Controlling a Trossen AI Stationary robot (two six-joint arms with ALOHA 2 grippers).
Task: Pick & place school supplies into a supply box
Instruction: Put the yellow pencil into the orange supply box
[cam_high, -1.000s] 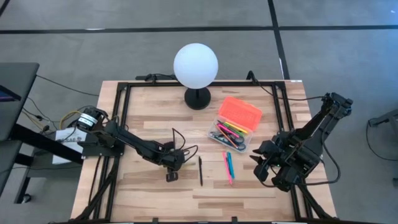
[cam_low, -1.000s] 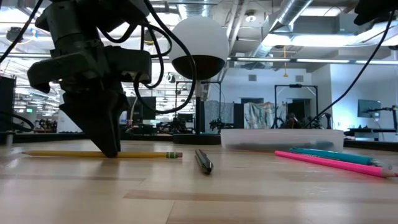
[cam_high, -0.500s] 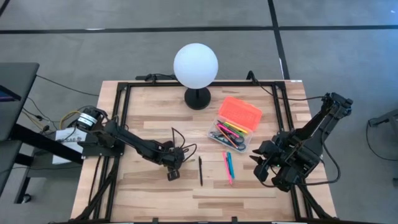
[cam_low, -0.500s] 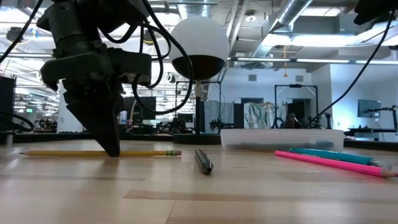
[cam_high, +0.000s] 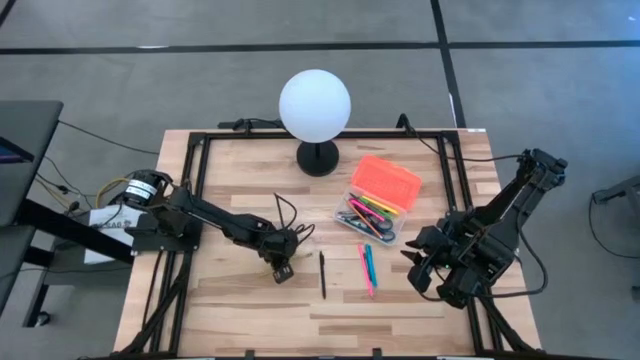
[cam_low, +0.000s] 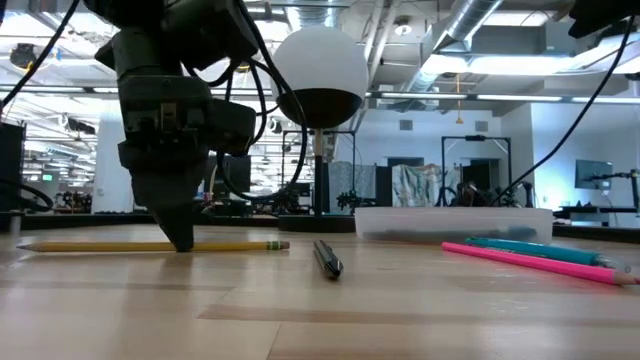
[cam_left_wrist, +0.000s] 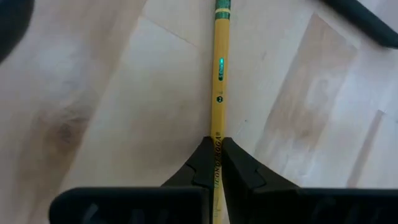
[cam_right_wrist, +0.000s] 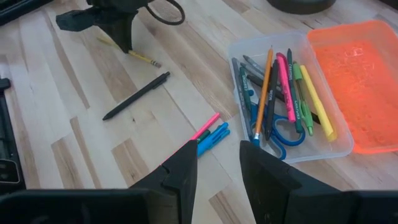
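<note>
1. The left gripper (cam_high: 281, 270) points down at the wooden table (cam_high: 240, 310), its dark fingers (cam_left_wrist: 239, 168) pinching a yellow wooden pencil (cam_left_wrist: 218, 99) lying flat.
2. The right gripper (cam_high: 418, 268) hovers with fingers spread near the table's right edge.
3. The clear plastic box (cam_right_wrist: 292, 152) with orange lid (cam_right_wrist: 357, 81) holds pens and blue-handled scissors (cam_right_wrist: 283, 132).

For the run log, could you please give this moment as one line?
left gripper: shut on pencil, on table | right gripper: open, idle
</note>
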